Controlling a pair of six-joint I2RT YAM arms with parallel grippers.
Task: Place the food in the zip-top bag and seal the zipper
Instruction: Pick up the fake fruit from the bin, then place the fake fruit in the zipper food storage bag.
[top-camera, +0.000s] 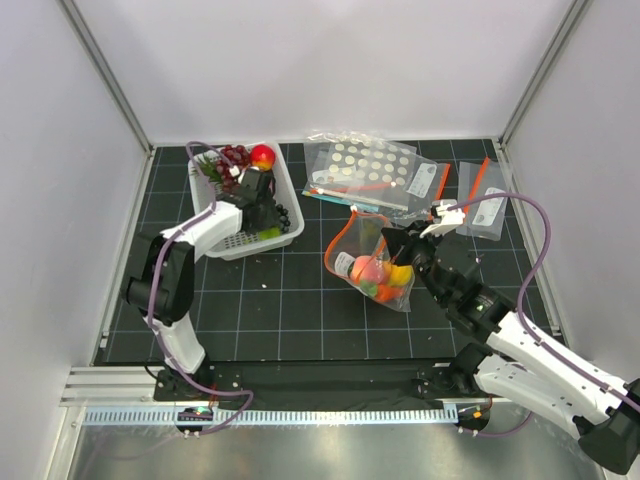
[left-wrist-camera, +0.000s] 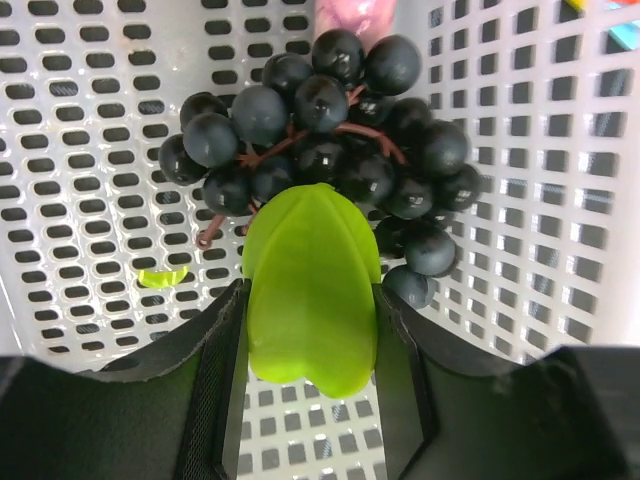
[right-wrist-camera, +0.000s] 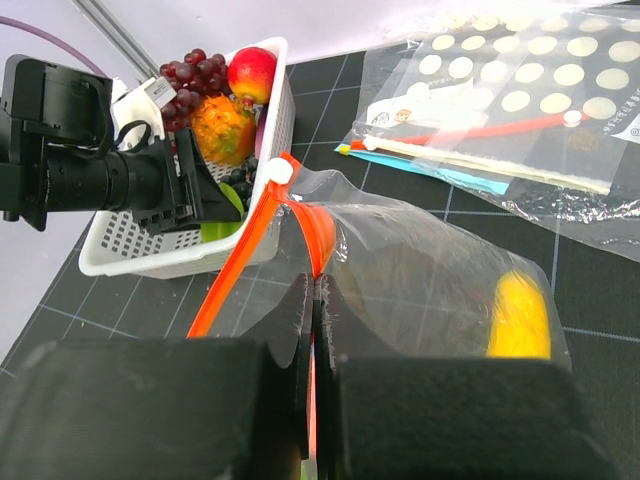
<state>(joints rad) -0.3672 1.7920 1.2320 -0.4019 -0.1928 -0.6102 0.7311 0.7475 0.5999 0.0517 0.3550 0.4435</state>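
Left gripper (left-wrist-camera: 310, 297) pinches a glossy green piece (left-wrist-camera: 312, 250) lengthwise inside the slotted basket (left-wrist-camera: 90, 150). Right gripper (right-wrist-camera: 313, 290) clamps the orange zipper (right-wrist-camera: 233, 270) of the crinkly zip-top bag (right-wrist-camera: 420, 260), its mouth toward the basket.

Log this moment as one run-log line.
left end effector: shut on green piece in basket | right end effector: shut on zipper, zip-top bag mouth open | bagged: several food pieces | seal: not done

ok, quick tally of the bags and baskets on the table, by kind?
zip-top bag: 1
dotted bag: 1
labelled bags: 2
white basket: 1
Total: 5
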